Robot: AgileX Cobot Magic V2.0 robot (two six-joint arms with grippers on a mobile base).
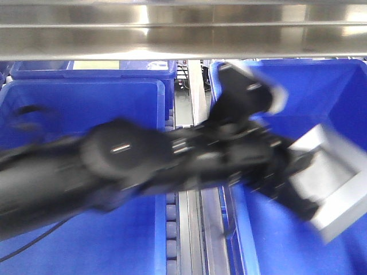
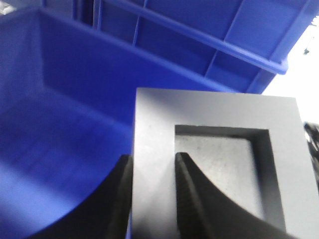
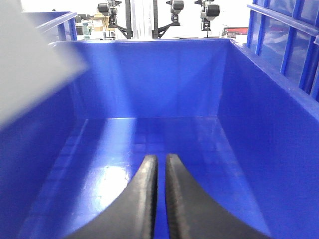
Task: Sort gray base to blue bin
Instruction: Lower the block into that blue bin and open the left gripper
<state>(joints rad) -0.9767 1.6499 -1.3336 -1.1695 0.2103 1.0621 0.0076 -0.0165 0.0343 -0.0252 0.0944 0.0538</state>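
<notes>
In the front view, the left arm stretches blurred from lower left across to the right-hand bin (image 1: pixel 344 86), its left gripper (image 1: pixel 298 189) holding the base (image 1: pixel 338 183) tilted above that bin's inside, so carrying looks nearly done and only the release remains. From the left wrist, the gripper (image 2: pixel 152 199) is clamped on one wall of the base (image 2: pixel 154 129), one finger outside and one in the recess, with bin (image 2: pixel 60 114) floor below. From the right wrist, the right gripper (image 3: pixel 158 194) is closed on nothing, hovering over a bin (image 3: pixel 164 74), with the base (image 3: pixel 30 59) at upper left.
</notes>
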